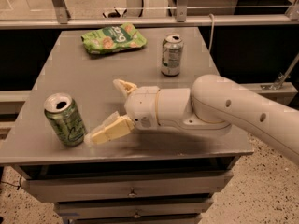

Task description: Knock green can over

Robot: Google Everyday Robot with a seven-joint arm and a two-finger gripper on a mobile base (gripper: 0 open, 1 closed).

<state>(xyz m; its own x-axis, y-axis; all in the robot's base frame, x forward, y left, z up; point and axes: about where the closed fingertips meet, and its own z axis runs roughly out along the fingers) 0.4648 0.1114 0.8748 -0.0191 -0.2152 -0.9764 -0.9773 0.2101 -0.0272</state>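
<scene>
The green can (64, 120) stands upright near the front left corner of the grey table (93, 73), lime-green with pale swirls and an open silver top. My gripper (110, 110) reaches in from the right, low over the table. It is open: one cream finger (108, 130) points at the can with its tip just right of the can's base, the other finger (124, 86) is farther back. I cannot tell whether the near fingertip touches the can. The gripper holds nothing.
A paler silver-grey can (171, 55) stands upright at the back centre-right. A flat green snack bag (113, 38) lies at the back of the table. My white arm (224, 111) crosses the table's right half. A railing runs behind the table, drawers below.
</scene>
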